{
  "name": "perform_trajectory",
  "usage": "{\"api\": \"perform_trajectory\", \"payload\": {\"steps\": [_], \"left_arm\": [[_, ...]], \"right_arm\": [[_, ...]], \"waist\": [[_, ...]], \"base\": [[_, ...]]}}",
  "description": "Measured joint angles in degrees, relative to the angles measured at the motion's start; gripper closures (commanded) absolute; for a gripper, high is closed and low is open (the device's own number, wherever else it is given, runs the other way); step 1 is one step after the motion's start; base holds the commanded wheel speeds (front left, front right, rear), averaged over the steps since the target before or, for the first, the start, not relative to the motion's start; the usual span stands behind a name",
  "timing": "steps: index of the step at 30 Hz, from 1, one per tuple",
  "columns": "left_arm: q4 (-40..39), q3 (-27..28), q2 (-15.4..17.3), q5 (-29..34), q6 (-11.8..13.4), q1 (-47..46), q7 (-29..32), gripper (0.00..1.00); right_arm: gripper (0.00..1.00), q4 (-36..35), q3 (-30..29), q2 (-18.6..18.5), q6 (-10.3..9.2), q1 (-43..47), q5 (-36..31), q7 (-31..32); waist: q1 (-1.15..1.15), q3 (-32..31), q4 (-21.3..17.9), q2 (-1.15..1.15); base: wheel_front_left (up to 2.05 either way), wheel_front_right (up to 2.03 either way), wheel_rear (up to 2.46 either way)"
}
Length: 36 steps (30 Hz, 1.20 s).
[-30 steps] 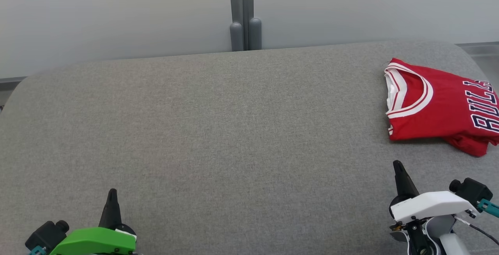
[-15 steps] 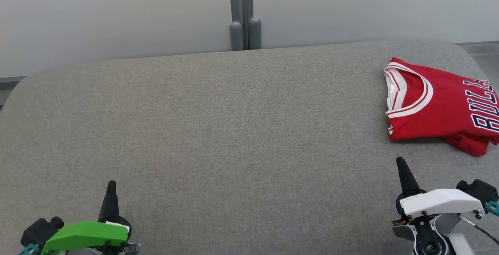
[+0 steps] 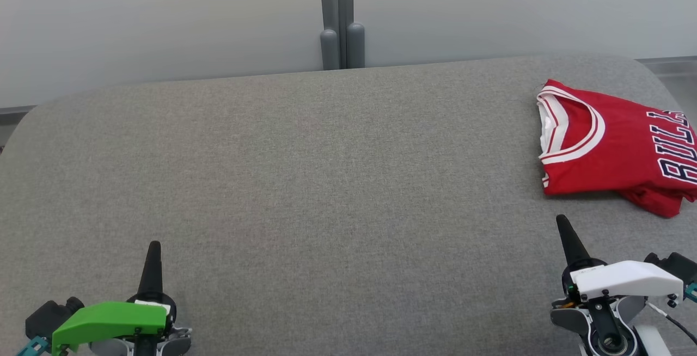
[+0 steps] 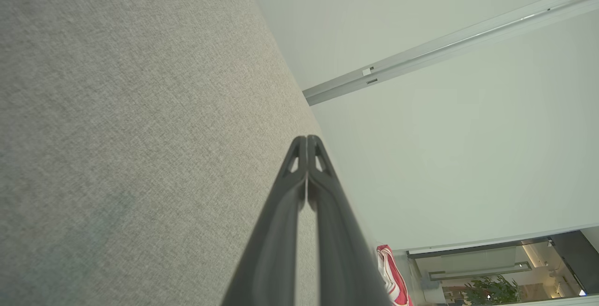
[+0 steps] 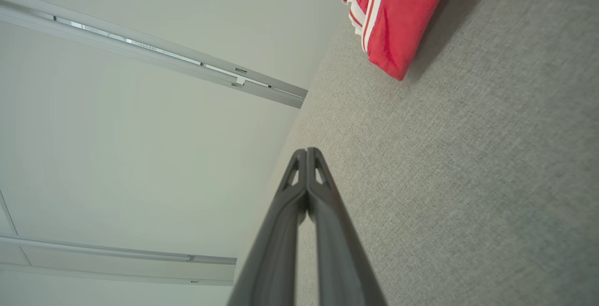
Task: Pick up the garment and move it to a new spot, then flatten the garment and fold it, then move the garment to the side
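Observation:
The garment [image 3: 615, 149], a red jersey with white trim and dark lettering, lies folded at the far right of the grey surface [image 3: 326, 182]. It also appears as a red bundle, the garment [image 5: 398, 11], at the top of the right wrist view, and a sliver of the garment [image 4: 392, 278] shows low in the left wrist view. My right gripper [image 3: 561, 221] is shut and empty, a short way in front of the jersey and apart from it. My left gripper [image 3: 154, 246] is shut and empty at the lower left, far from the jersey.
A grey post [image 3: 340, 18] stands behind the surface's far edge against a pale wall. The surface's rounded corners sit at the far left and far right. A plant [image 4: 486, 289] shows in a room beyond.
Both grippers have slid a little up the picture, their housings rising with the fingertips. The jersey has not moved.

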Motion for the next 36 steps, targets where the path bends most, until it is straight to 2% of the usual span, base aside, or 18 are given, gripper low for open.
{"api": "perform_trajectory", "payload": {"steps": [36], "left_arm": [[-2.1, 1.0, 0.1, -16.9, -1.1, -1.8, 4.5, 1.0]], "right_arm": [[1.0, -3.2, -1.7, -0.1, -0.01, 0.0, 17.7, 4.3]], "waist": [[0.0, 0.3, -0.1, 0.0]], "base": [[0.0, 0.0, 0.0]]}}
